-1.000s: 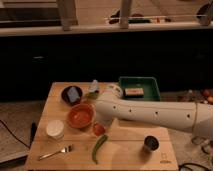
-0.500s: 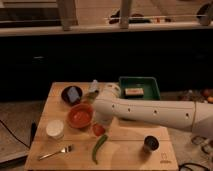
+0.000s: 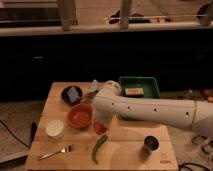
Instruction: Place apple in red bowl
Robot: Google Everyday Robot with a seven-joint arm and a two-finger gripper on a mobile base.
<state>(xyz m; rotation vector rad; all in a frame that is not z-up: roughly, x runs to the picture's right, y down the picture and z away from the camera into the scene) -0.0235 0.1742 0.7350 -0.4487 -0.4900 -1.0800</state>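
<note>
One tool (image 3: 100, 123) hangs over the apple (image 3: 99, 128) — grip state unclear — beside the red bowl (image 3: 80, 115).

One cam, high front, gripper (image 3: 101, 121) mid-frame.

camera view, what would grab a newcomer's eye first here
The long white arm reaches in from the right across the wooden table, its hand down over the apple. Just left of that sits the red bowl, and a green tray stands at the table's back right.
</note>
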